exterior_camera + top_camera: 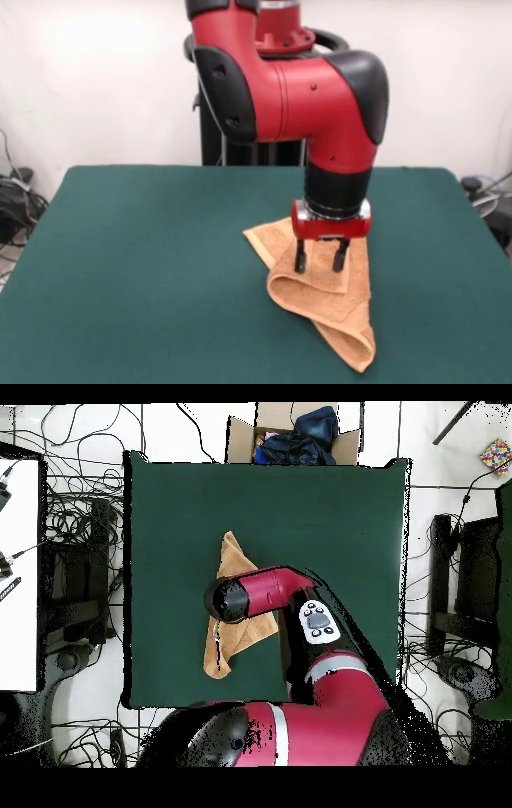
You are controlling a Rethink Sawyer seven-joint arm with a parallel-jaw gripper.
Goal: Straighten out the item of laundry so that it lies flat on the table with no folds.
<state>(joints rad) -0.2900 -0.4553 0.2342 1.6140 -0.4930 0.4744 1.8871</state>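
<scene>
The red and black arm [296, 88] bends at the elbow and points its wrist straight down — gripper [320, 261] hanging vertical, both fingers [301, 258] spread apart, tips pointing down.

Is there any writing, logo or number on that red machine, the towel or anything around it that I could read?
No text can be read in either view.
The arm: no legible logo or number; its grey button panel shows only dark dots.
The towel: no label visible.
The box beyond the table: no print visible.
The colourful cube on the floor: a pattern, too small to read.
</scene>
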